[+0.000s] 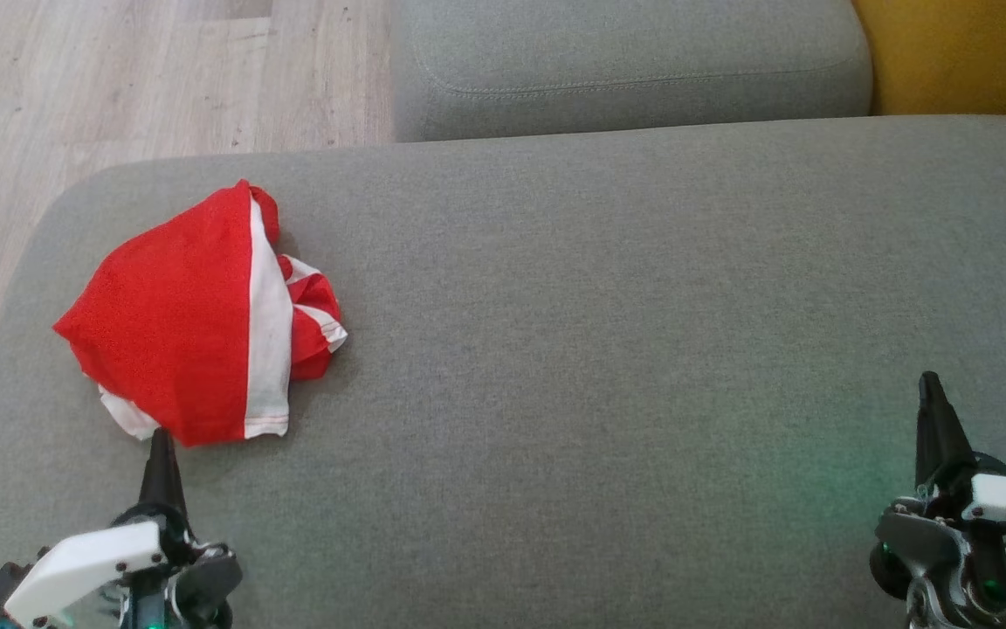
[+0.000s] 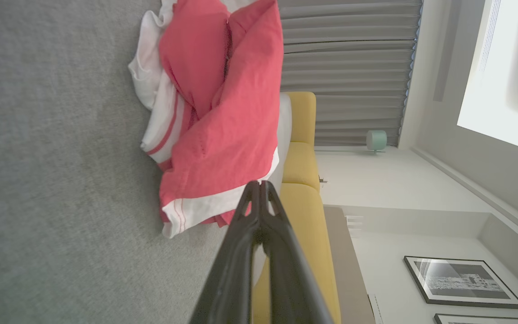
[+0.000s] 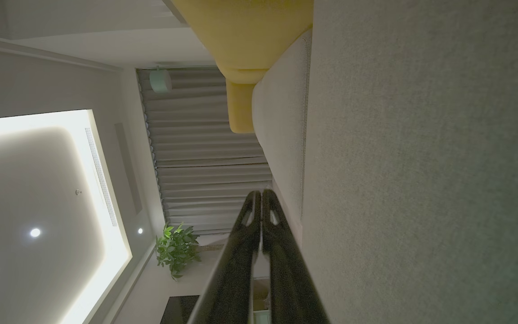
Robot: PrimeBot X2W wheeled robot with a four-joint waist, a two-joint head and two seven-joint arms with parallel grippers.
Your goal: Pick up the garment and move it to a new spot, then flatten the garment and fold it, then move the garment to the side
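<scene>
A broad grey upholstered seat (image 1: 643,349) fills the foreground. A second grey cushion (image 1: 625,70) butts against its far edge, a mustard-yellow sofa (image 1: 966,52) stands beside that, and pale wood-plank floor (image 1: 119,79) lies off to the left. Beyond the furniture hang pleated grey curtains (image 2: 349,67) with a small mint-green round object (image 2: 377,140) at their edge, and a leafy potted plant (image 3: 176,249) stands beside them. A white wall (image 2: 398,180) carries two dark-framed black-and-white pictures (image 2: 461,281), and the ceiling has a large glowing recessed panel (image 3: 38,180) and small round spotlights (image 3: 35,232).
</scene>
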